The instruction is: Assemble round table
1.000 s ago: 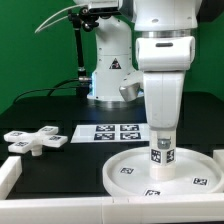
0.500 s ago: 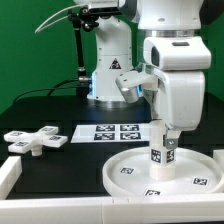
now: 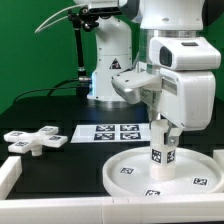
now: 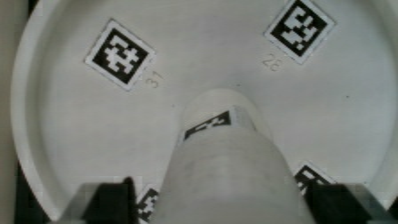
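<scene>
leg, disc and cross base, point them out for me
leg (image 3: 162, 152): exterior view, tagged lower half
disc (image 3: 195, 165): exterior view, bare inner surface
cross base (image 3: 35, 141): exterior view, centre hub

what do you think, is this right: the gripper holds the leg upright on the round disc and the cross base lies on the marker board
One slip: the cross base lies on the table beside the marker board, not on it; the exterior view shows this. The gripper does hold the leg upright on the round disc.

green backdrop wall (image 3: 30, 50) behind, black tabletop (image 3: 50, 112), white raised rail (image 3: 8, 176) along near table edge, even bright light
</scene>
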